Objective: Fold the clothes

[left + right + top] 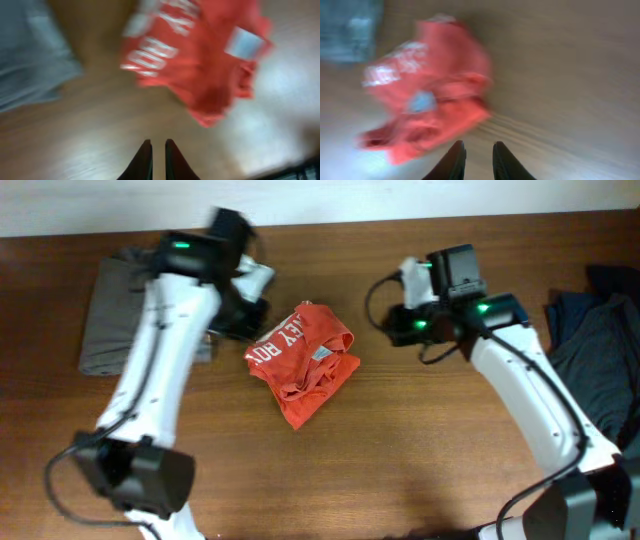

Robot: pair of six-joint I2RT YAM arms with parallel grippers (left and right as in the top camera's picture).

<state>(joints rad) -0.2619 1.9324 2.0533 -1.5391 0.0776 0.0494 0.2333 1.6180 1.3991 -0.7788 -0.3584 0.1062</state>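
Orange-red T-shirt (305, 362) lies crumpled in a loose heap on the wooden table (420, 460), between the two grippers and touched by neither. White lettering shows on its upper fold, and a small pale label sits near the middle of the heap.

The left gripper (156, 156) hangs above bare wood with its fingers drawn close together, only a narrow slit of table showing between them, and nothing held. In its wrist view the shirt lies ahead of the fingertips and off to the right, apart from them. The picture is blurred, so the folds cannot be read in detail. A grey-brown garment (120, 310) lies ahead and to the left of this gripper, flat on the table and apart from the shirt.

The right gripper (477, 161) is parted a little wider, with a clear gap between its two dark fingers, and it is also empty. In its wrist view, likewise blurred, the shirt lies ahead and to the left of the fingertips, its nearest edge near the left finger, though contact cannot be made out. Behind this gripper's arm, at the table's right edge in the overhead view, lie the dark blue-grey garments (600, 330) in a rumpled pile.
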